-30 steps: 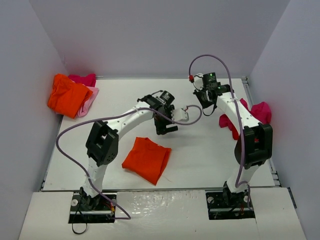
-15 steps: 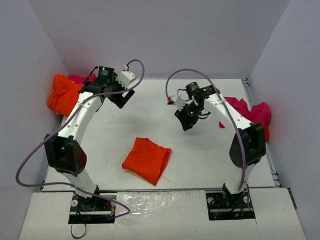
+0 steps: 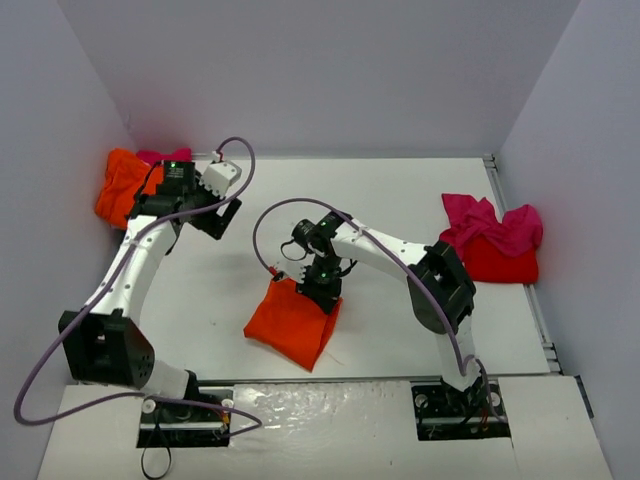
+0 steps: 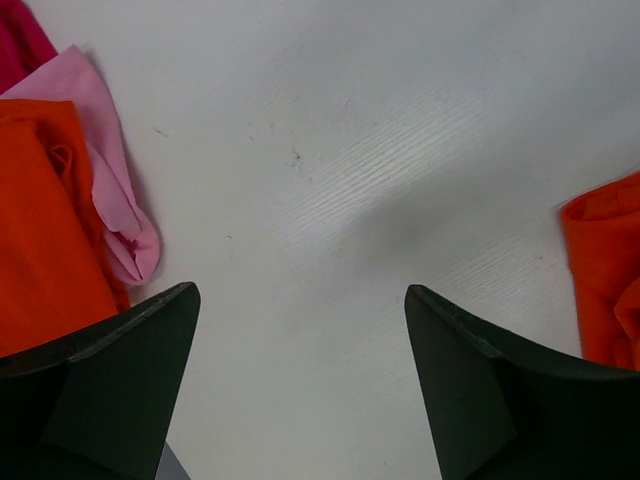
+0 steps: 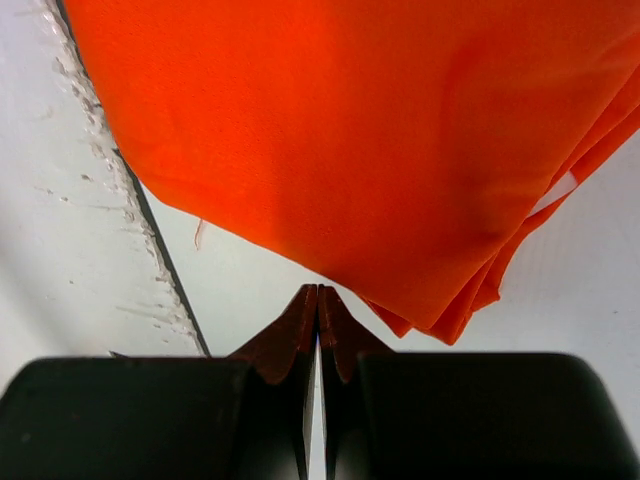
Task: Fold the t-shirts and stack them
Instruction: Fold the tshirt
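A folded orange t-shirt (image 3: 288, 325) lies near the table's front middle; it fills the right wrist view (image 5: 340, 120). My right gripper (image 3: 322, 292) is low at the shirt's far right corner. Its fingers are pressed together with nothing between them (image 5: 318, 290), the tips just short of the shirt's edge. My left gripper (image 3: 216, 218) is open and empty over bare table at the back left (image 4: 300, 290). Beside it lies a pile with an orange shirt (image 3: 120, 188), a pale pink one (image 4: 112, 205) and a magenta one (image 3: 152, 157).
At the right edge a crumpled magenta shirt (image 3: 490, 222) lies on a red one (image 3: 502, 264). Grey walls close in the white table (image 3: 400, 330) on three sides. The right arm's cable (image 3: 262, 240) loops above the folded shirt.
My right arm swung from the table's middle right down and left to the folded orange shirt. My left gripper moved a little left and nearer, beside the back-left pile.
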